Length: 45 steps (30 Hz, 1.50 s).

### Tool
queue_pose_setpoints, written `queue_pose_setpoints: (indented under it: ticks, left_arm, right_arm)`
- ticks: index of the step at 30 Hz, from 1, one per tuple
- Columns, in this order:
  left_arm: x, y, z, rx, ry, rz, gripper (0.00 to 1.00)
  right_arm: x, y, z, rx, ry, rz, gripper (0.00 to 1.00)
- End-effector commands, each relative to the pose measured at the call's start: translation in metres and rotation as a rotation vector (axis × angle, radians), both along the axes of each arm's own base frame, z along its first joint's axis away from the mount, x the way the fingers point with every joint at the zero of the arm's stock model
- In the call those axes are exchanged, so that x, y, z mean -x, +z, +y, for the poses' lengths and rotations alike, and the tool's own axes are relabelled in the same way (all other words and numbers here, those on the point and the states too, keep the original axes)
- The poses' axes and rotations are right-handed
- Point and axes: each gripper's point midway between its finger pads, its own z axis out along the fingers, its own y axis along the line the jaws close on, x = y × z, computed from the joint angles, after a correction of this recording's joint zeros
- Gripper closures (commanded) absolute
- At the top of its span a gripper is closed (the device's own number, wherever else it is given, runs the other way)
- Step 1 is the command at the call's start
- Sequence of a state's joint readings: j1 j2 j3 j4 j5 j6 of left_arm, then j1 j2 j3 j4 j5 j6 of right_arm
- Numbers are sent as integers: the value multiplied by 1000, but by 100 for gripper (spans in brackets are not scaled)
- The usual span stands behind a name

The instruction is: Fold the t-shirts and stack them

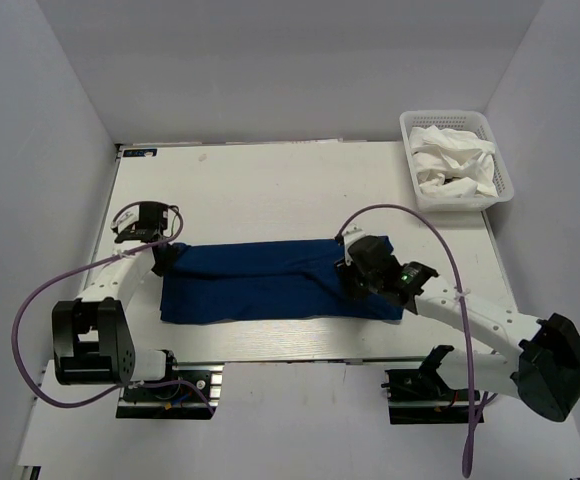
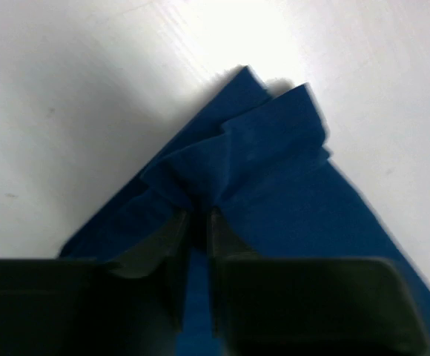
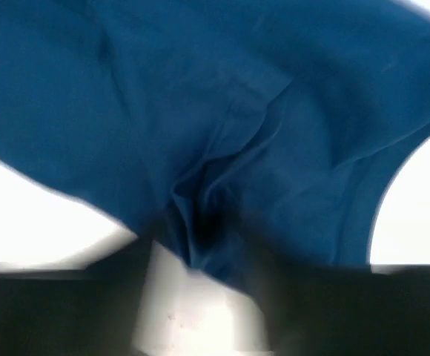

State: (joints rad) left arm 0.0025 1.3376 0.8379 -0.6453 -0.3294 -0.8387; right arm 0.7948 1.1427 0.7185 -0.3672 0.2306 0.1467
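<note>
The navy t-shirt (image 1: 260,282) lies as a long folded band across the middle of the table. My left gripper (image 1: 164,256) is opening at its left end; in the left wrist view the fingertips (image 2: 182,222) are at a bunched fold of navy cloth (image 2: 274,170). My right gripper (image 1: 355,275) is opening at the shirt's right end; in the right wrist view the navy cloth (image 3: 222,133) gathers into my jaws and looks lifted. The white t-shirt (image 1: 452,165) lies crumpled in the basket at the back right.
The white lattice basket (image 1: 411,165) stands at the table's back right corner. White walls close in the table on three sides. Purple cables loop from both arms. The table (image 1: 270,190) is white.
</note>
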Motion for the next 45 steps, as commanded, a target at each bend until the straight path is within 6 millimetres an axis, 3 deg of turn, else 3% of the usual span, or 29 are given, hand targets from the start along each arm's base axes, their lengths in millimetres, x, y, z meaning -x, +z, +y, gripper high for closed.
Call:
queue_pose_setpoints:
  ticks: [1, 2, 3, 4, 6, 9, 11, 12, 14, 15, 23, 27, 28, 31, 32, 35, 39, 42, 45]
  left_arm:
    - [21, -8, 9, -17, 87, 66, 64]
    - [23, -9, 9, -17, 88, 76, 50]
    - [28, -10, 9, -12, 102, 94, 35]
    - [31, -11, 6, 6, 105, 103, 27]
    - [27, -1, 4, 16, 102, 68, 0]
    - [17, 25, 2, 33, 94, -16, 0]
    - [-4, 47, -10, 66, 35, -133, 0]
    - [-11, 54, -15, 90, 5, -175, 0]
    - [-21, 54, -32, 158, -77, -215, 0]
    - [-31, 58, -37, 171, -109, -258, 0]
    - [-51, 7, -59, 258, -226, -141, 0]
    - [-53, -20, -56, 244, -227, -75, 0]
    - [-52, -25, -56, 245, -225, -60, 0]
    - [-46, -44, -51, 227, -203, 7, 0]
    - [-42, -49, -49, 221, -196, 30, 0]
    - [-38, -57, -45, 200, -182, 61, 0]
    - [-34, -64, -41, 185, -170, 90, 0]
    - [-32, -64, -39, 174, -164, 99, 0]
    - [-29, -65, -35, 157, -145, 109, 0]
  right_arm:
    - [26, -14, 3, -32, 4, 95, 34]
    - [32, -11, 6, -75, 1, 104, 10]
    - [48, -10, 16, -126, 60, 164, 10]
    - [54, -10, 17, -137, 80, 177, 10]
    - [59, 4, 19, -196, 92, 160, 10]
    - [42, 33, 22, -268, 67, 40, 10]
    - [25, 53, 31, -319, 50, -41, 10]
    - [22, 49, 31, -303, 42, -35, 10]
    - [10, 60, 40, -331, 21, -65, 10]
    - [1, 48, 41, -292, -12, -41, 10]
    - [-51, 3, 51, -171, -88, -24, 10]
    - [-72, -21, 50, -129, -94, -7, 10]
    - [-73, -36, 50, -98, -91, 30, 10]
    - [-64, -47, 60, -125, -36, 111, 10]
    - [-50, -45, 74, -182, 42, 172, 10]
    - [-23, -40, 86, -245, 133, 275, 10]
    - [32, -24, 104, -428, 269, 455, 10]
    - [53, -22, 104, -461, 271, 501, 10]
    - [60, -24, 97, -431, 241, 494, 10]
